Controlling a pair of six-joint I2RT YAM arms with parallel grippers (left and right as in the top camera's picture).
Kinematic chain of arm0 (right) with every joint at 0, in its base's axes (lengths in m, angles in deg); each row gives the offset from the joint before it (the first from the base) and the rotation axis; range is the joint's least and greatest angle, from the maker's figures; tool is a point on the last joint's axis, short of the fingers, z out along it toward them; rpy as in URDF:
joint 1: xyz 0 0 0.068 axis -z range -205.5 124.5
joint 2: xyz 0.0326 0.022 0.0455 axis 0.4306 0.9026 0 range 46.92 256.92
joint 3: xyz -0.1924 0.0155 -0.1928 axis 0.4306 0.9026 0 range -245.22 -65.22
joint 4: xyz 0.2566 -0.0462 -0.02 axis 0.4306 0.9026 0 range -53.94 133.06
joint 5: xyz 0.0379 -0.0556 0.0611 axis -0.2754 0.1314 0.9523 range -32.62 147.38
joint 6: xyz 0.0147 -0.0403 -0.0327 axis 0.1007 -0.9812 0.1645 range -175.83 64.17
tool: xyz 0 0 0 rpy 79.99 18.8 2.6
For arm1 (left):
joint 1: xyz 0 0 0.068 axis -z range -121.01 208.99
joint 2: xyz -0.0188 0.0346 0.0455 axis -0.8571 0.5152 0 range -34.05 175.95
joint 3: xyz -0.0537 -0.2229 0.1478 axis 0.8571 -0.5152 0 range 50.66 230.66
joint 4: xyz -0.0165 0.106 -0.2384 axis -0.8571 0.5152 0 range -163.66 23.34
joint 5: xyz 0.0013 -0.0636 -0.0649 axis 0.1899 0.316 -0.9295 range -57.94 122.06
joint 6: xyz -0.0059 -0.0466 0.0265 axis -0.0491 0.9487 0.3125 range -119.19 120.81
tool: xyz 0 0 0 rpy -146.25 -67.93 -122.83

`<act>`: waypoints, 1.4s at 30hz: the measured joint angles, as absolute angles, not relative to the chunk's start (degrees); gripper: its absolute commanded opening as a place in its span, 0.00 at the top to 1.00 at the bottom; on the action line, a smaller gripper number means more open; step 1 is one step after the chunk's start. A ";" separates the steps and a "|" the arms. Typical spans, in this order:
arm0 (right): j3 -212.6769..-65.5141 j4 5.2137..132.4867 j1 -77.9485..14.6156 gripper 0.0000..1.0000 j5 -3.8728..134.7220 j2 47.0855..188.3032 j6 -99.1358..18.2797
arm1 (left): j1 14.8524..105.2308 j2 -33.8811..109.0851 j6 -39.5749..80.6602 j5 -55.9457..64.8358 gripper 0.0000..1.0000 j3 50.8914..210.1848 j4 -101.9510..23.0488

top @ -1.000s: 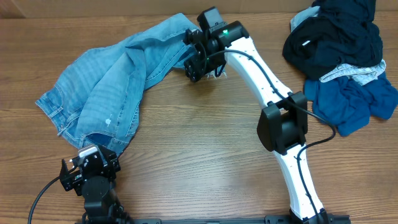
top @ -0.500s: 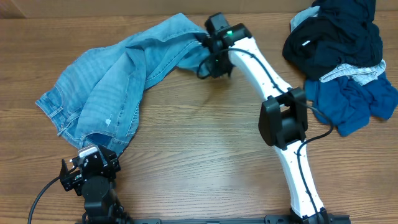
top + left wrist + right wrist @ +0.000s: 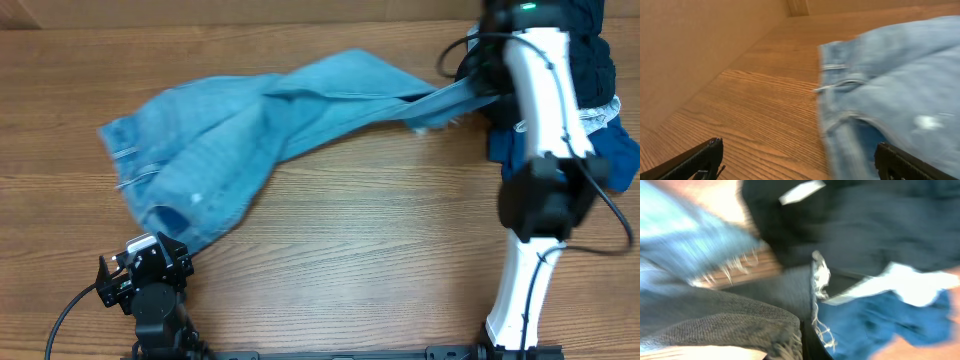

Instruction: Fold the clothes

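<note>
Bare table fills most of the view, but I place everything by the jeans (image 3: pixel 250 130). Below their left end, near the waistband but clear of it, my left claw (image 3: pixel 142 265) sits low over the wooden table (image 3: pixel 350 260). Its fingers (image 3: pixel 700 159) are spread wide with nothing between them. From that wrist's camera the fingers frame the waistband and a belt loop, with bare wood to the left of the cloth.

The jeans lie bunched and creased at that left end, with a small pale spot on the fabric. From there one leg runs rightward in a long, drawn-out band, narrowing as it goes. At the leg's far right end my right claw (image 3: pixel 478 82) is pressed together on the frayed hem (image 3: pixel 817 287). The overhead view hides the fingertips behind my white right arm (image 3: pixel 545 110). The wrist view is blurred, but it shows the hem's loose pale threads right at the fingers.

Just right of that hem, partly under the arm, lies a heap of other clothes. It holds a black garment (image 3: pixel 595 45) with a white label (image 3: pixel 802 191), a pale strip (image 3: pixel 602 110), and below these a dark blue garment (image 3: pixel 620 165). The hem hangs just beside the black garment — whether the two touch, I cannot tell.
</note>
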State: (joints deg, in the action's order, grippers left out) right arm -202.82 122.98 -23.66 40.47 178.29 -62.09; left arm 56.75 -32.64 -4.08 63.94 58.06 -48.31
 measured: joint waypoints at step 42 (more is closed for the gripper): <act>-214.64 101.21 -24.42 0.00 89.63 159.06 -71.97 | 56.75 -32.64 -4.08 63.94 0.00 58.06 -48.31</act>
